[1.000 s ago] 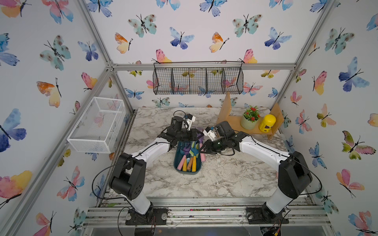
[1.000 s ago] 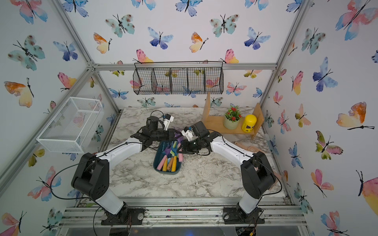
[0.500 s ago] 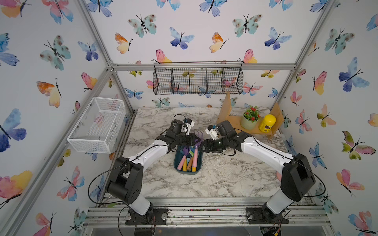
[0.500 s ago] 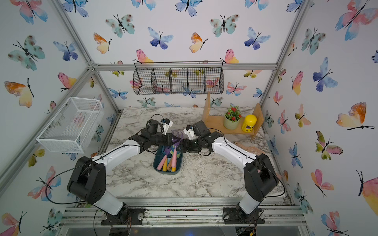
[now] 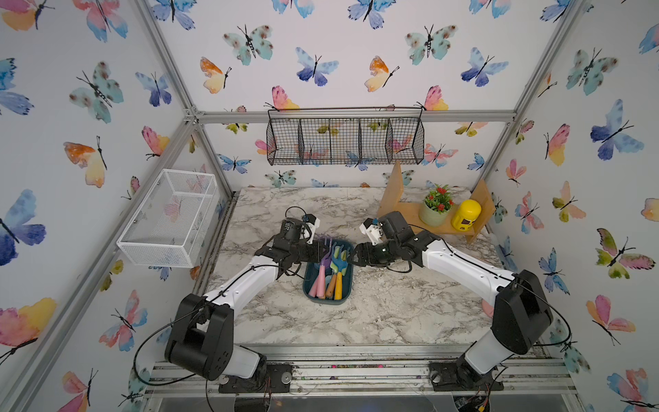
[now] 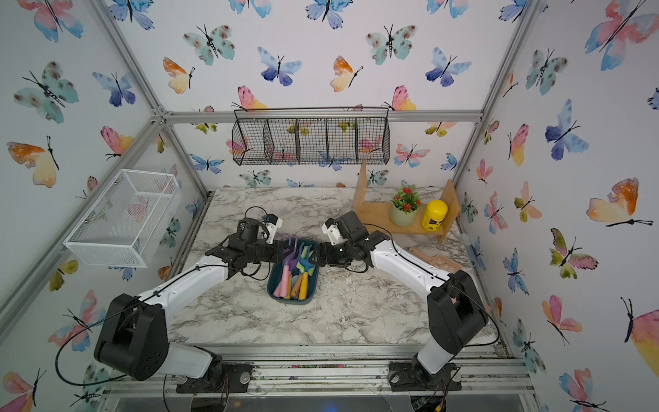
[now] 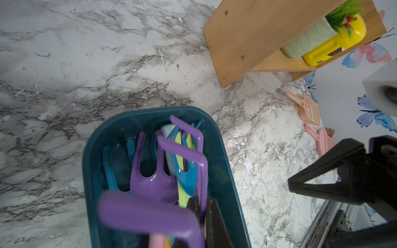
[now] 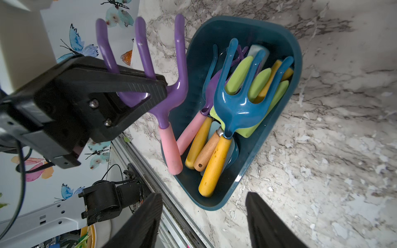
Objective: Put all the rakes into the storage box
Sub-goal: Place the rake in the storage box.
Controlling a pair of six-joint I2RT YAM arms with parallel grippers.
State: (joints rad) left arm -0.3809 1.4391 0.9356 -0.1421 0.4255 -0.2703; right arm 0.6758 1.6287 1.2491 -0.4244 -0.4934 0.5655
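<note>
The rake point(image 5: 325, 254) has a purple head and a pink handle. It hangs tilted over the dark teal storage box point(image 5: 322, 301) in the middle of the table. Its handle end reaches down into the box by the left wall. My left gripper point(image 5: 320, 249) is shut on the purple tines point(image 7: 182, 133), with the black fingers point(image 8: 120, 85) clamped across them. My right gripper point(image 8: 203, 197) is open and holds nothing. It stands just right of the box, apart from the rake point(image 8: 171, 96). Both top views show the box point(image 6: 290, 301) between the left gripper point(image 6: 281, 248) and the right gripper point(image 6: 319, 255).
Several toy tools lie in the box, among them a blue fork with a yellow handle point(image 8: 234, 103). A wooden shelf point(image 5: 410, 214) at the back right carries a plant pot and a yellow container. A peach scoop point(image 7: 309, 107) lies by the right edge. Wire baskets hang on the left and back walls.
My right gripper has opened, let go of the rake and drawn back a little to the right. The left gripper keeps its hold on the rake over the box.
</note>
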